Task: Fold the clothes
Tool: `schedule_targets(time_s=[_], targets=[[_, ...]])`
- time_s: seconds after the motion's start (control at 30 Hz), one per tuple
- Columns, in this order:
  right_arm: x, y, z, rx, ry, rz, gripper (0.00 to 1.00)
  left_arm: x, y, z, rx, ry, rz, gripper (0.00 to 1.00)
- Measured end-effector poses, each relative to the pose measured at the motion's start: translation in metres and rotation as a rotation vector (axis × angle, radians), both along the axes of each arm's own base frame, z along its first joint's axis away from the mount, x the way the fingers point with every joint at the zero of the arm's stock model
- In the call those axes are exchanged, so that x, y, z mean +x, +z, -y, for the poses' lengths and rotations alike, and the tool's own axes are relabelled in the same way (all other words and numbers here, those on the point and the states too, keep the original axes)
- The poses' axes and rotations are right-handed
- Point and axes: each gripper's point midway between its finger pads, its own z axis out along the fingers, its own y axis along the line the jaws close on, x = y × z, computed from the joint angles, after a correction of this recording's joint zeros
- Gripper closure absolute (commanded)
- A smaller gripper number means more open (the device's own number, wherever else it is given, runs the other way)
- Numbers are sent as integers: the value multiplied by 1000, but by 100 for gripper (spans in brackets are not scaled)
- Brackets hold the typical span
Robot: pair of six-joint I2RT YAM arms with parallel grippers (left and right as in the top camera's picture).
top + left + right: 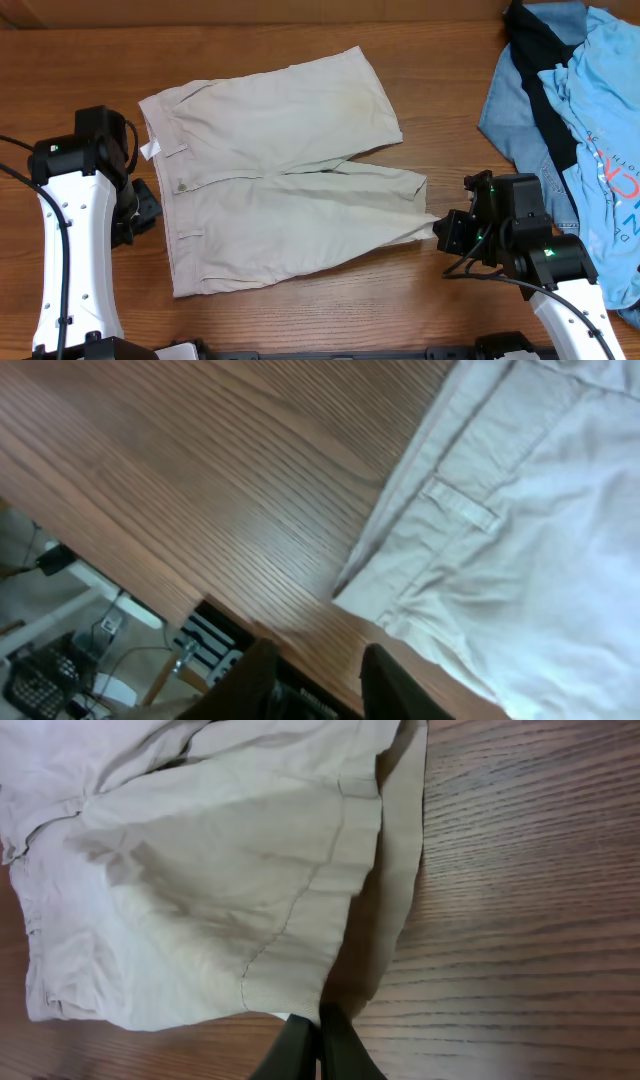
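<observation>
The light beige shorts [270, 170] lie flat on the wooden table, waistband to the left and the two legs pointing right. My right gripper [440, 232] is at the hem corner of the near leg. In the right wrist view the fingers [320, 1025] are shut on the hem edge of the shorts [200, 890], with the cloth slightly lifted there. My left gripper [140, 210] is just left of the waistband. In the left wrist view its fingers [320, 680] are apart and empty, short of the waistband and belt loop [460, 505].
A pile of other clothes [580, 120], with a light blue shirt, denim and a black item, lies at the right end of the table, close behind my right arm. The table's front edge [200, 605] shows in the left wrist view, with cables below.
</observation>
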Motion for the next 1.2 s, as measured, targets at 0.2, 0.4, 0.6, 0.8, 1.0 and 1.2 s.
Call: schedule_targets(time_s=[0.2, 0.4, 0.6, 0.8, 1.0, 1.2], targets=[[0, 0, 1, -5, 1, 2, 96, -2, -20, 21, -124, -6, -5, 46], [0, 0, 1, -9, -1, 1, 96, -8, -75, 73, -405, 72, 40, 46], [0, -1, 4, -25, -8, -2, 96, -49, -99, 93, -454, 222, 53, 43], [-1, -3, 9, -50, -19, -9, 96, -66, -98, 81, -347, 334, 153, 31], [-1, -3, 9, -53, -21, -9, 96, -79, -122, 75, -286, 465, 166, 28], [-3, -4, 10, -58, -22, -18, 96, -86, -146, 70, -247, 542, 171, 29]])
